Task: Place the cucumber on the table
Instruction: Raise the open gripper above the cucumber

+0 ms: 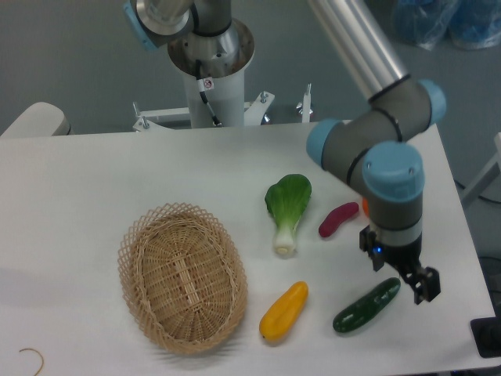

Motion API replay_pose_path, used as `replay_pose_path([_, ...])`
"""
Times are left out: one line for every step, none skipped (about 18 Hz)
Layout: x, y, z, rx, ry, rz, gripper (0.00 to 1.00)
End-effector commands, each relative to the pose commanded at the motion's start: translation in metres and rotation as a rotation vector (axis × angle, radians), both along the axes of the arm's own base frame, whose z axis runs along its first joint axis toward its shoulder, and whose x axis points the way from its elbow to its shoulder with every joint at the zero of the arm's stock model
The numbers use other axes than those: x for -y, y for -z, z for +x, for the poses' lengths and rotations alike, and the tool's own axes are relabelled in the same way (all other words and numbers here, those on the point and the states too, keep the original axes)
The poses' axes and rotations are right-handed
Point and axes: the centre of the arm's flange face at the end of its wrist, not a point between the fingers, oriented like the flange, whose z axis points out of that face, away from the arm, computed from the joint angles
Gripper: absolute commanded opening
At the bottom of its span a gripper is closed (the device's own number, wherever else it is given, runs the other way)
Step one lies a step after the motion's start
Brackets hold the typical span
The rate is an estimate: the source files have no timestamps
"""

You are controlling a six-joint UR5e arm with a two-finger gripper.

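Note:
The dark green glossy cucumber (365,306) lies on the white table (94,188) at the front right, angled up to the right. My gripper (406,282) hangs just above and to the right of its upper end. The jaws stand apart and hold nothing; one finger (425,283) sits right of the cucumber's tip, the other at its upper left.
An oval wicker basket (182,274) stands front left. A yellow vegetable (283,310) lies left of the cucumber. A bok choy (286,209) and a small magenta vegetable (338,218) lie mid-table. The table's right edge is close to the gripper.

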Motion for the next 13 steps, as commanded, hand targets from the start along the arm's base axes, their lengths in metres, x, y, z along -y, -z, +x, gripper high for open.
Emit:
replay_pose_path([0.009, -0.009, 0.001, 0.000, 0.012, -0.007, 1.00])
replay_pose_path([0.022, -0.017, -0.002, 0.002, 0.003, -0.008, 1.00])
replay_pose_path([0.036, -0.023, -0.006, 0.013, 0.000, -0.013, 1.00])
replay_pose_path([0.054, -0.027, -0.011, 0.036, 0.024, -0.038, 1.00])
replay_pose_path([0.065, -0.029, -0.015, 0.045, 0.048, -0.051, 1.00])
replay_pose_path([0.077, -0.030, -0.020, 0.049, 0.067, -0.055, 1.00])
replay_pose_path([0.088, -0.028, -0.025, 0.056, 0.078, -0.051, 1.00])
replay_pose_path([0.095, -0.027, -0.028, 0.062, 0.087, -0.042, 1.00])
replay_pose_path([0.099, -0.026, -0.031, 0.069, 0.094, -0.030, 1.00])
replay_pose_path([0.101, -0.026, -0.032, 0.072, 0.096, -0.020, 1.00])
replay_pose_path([0.102, -0.026, -0.033, 0.073, 0.095, -0.018, 1.00])
replay_pose_path([0.101, -0.026, -0.032, 0.071, 0.097, -0.018, 1.00])
replay_pose_path([0.102, -0.030, -0.031, 0.066, 0.096, -0.015, 1.00])
